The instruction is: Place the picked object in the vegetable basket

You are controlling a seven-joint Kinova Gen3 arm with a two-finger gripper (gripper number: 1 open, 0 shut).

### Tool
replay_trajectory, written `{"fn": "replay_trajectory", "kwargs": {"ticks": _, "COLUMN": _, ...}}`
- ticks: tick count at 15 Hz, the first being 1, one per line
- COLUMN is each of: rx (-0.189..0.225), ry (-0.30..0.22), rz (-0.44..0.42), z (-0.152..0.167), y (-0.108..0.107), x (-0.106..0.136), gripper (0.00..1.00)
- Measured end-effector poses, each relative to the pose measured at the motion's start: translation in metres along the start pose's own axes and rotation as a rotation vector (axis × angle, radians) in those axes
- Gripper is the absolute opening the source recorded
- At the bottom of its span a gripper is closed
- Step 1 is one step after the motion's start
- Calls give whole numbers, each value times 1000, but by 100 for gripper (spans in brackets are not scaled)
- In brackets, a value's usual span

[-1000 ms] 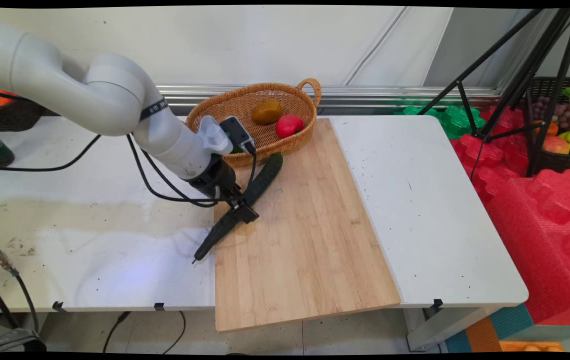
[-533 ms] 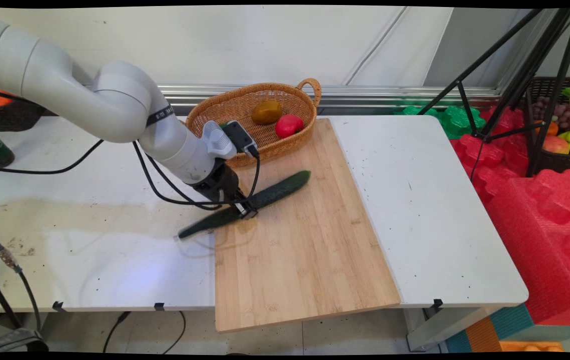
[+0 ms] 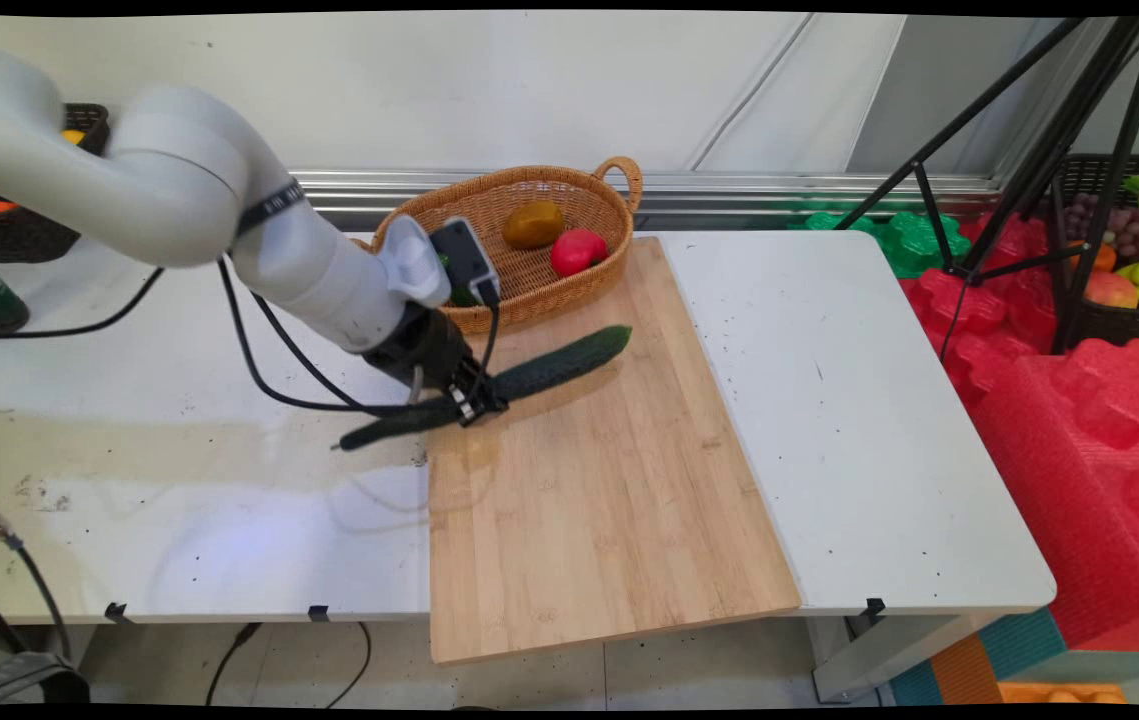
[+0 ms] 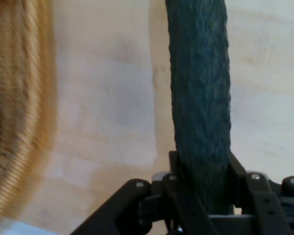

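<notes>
Main view shows the gripper [image 3: 474, 398] clamped near mid-length on a cucumber [image 3: 549, 366], lifted over the cutting board [image 3: 609, 480]; it looks stiff, light, balanced by that central hold

No lettering can be read anywhere (arm band's lettering illegible).

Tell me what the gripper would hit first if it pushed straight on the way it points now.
Probably the wooden cutting board: the gripper, shut on the cucumber, points down at it near its left edge, beside the wicker basket. The height above it is unclear.
</notes>
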Motion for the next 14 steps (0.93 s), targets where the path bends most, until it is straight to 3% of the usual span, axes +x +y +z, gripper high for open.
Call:
{"fn": "replay_trajectory", "kwargs": {"ticks": 3, "rx": 25, "ry": 53, "rz": 73, "z": -30, "y": -2, "x": 15, "gripper": 0}}
{"fn": "replay_trajectory", "kwargs": {"ticks": 8, "rx": 109, "ry": 125, "rz": 215, "z": -76, "y": -26, "x": 52, "gripper": 0}}
{"fn": "replay_trajectory", "kwargs": {"ticks": 14, "rx": 222, "ry": 110, "rz": 370, "z": -92, "y": -81, "x": 88, "gripper": 0}}
